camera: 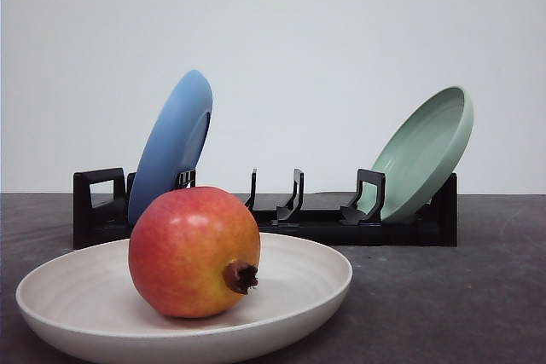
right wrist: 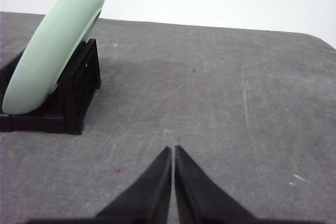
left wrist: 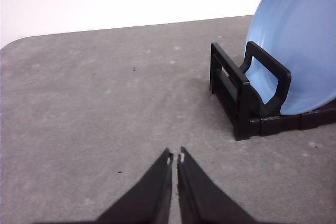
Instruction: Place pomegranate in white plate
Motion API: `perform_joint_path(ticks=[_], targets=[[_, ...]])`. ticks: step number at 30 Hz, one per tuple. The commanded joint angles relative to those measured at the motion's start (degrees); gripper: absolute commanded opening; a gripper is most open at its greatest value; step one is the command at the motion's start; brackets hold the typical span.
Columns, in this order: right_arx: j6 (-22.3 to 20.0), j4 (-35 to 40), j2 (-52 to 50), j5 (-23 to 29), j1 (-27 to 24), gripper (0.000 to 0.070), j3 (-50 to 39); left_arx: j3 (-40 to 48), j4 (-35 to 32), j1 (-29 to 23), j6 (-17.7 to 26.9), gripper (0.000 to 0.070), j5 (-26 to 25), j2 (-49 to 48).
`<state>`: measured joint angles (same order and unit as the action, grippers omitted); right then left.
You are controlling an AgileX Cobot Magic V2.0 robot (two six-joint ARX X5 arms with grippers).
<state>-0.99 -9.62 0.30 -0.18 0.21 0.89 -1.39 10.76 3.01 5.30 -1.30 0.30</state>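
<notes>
White plate (camera: 307,283) cut off by front view's bottom edge; pomegranate (camera: 193,251) hides part of its inside and the blue plate's (camera: 171,147) lower edge. Blue plate cropped in left wrist view, green plate (right wrist: 52,45) cropped in right wrist view. Both tools' bases out of frame.

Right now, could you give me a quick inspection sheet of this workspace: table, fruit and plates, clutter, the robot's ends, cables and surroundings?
Surface: dark grey table, scuffed and speckled.
Job's things: pomegranate rests in the white plate, crown stub towards the camera.
Clutter: black rack behind; blue plate leaning at its left end, green plate leaning at its right end; middle slots vacant.
End effectors: left end effector shut, holding nothing, over bare table near the rack; right end effector shut, holding nothing.
Cables: nothing seen.
Surroundings: plain white wall.
</notes>
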Motion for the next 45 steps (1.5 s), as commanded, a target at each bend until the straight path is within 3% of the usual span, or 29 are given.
perform_joint_path(ticks=[1, 45], targets=[[0.98, 0.73, -0.09, 0.17, -0.07, 0.0003, -0.24, 0.72, -0.02, 0.00, -0.04, 0.0000, 0.22, -0.13], [0.98, 0.72, -0.09, 0.17, -0.07, 0.0003, -0.24, 0.72, -0.02, 0.00, -0.02, 0.0000, 0.22, -0.13]])
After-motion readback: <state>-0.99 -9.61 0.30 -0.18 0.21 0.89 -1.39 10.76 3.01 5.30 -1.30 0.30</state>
